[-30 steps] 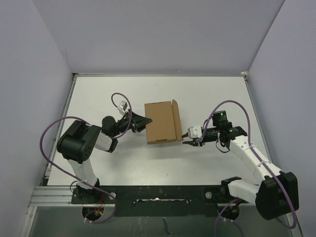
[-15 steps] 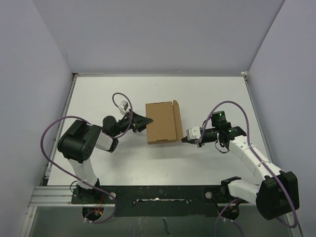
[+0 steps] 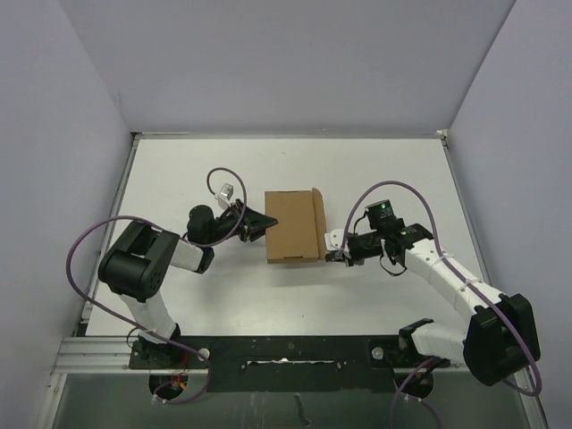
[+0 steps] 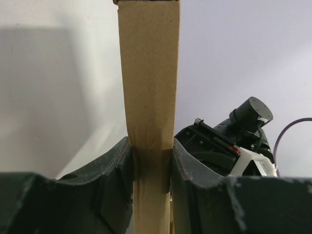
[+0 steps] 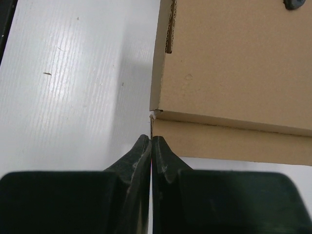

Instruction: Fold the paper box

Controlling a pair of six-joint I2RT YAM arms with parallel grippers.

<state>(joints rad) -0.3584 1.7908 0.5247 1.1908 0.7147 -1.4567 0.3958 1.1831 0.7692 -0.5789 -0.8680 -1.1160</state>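
Two arms meet at one paper box (image 3: 291, 223), which is held in the air above the middle of the white tabletop (image 3: 384, 170) with a narrow flap (image 3: 319, 219) folded along its right side. The left fingers (image 4: 114, 170) grasp the box's left edge, one finger pressed against each face of the brown cardboard. The right fingers (image 5: 140, 155) are nearly closed, pinching the edge of the flap. Their tips sit at the box's near right corner. Purple cables (image 3: 89, 234) loop over both arms.
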